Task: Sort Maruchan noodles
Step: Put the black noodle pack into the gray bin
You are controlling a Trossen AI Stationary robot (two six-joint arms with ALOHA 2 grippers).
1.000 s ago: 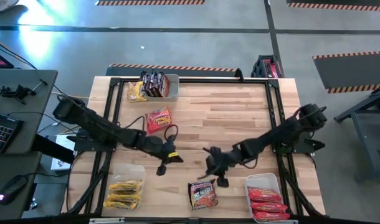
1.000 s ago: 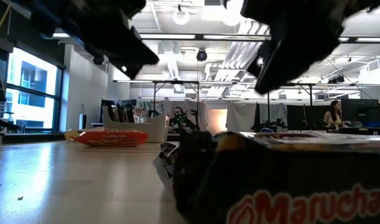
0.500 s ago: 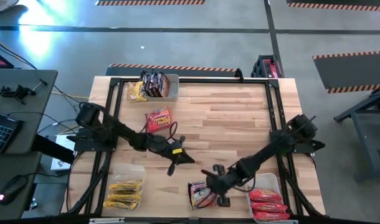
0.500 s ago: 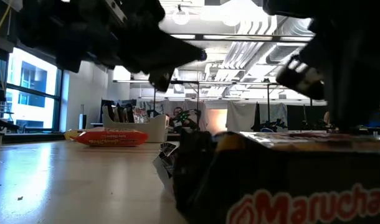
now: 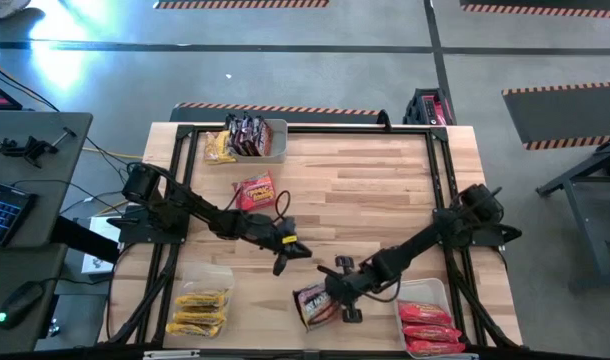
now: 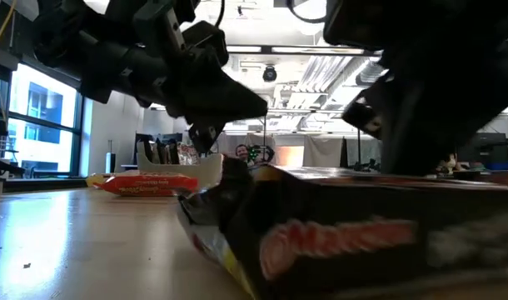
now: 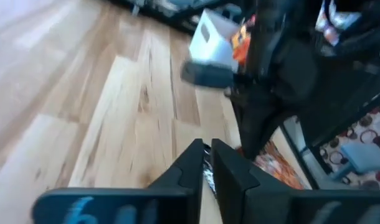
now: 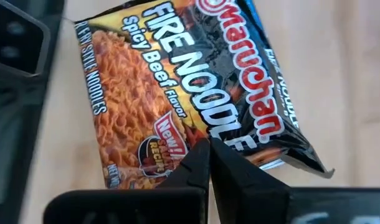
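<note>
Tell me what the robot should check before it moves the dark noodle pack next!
1. Right tool shut on the dark noodle pack: ok.
2. Pack's end lifted off the table: ok, low view shows it tilted up.
3. Left tool clear of the pack: ok, hovering apart, shut, holding nothing.
4. Bin with dark packs at the far edge has room: cannot tell.
5. Red pack out of the way: ok, lying well apart from the dark pack.

A crinkly black plastic noodle packet (image 8: pixel 190 87) shows orange noodles and red-white lettering; the pale striped wooden bench (image 5: pixel 365 190) seems honey-toned.
</note>
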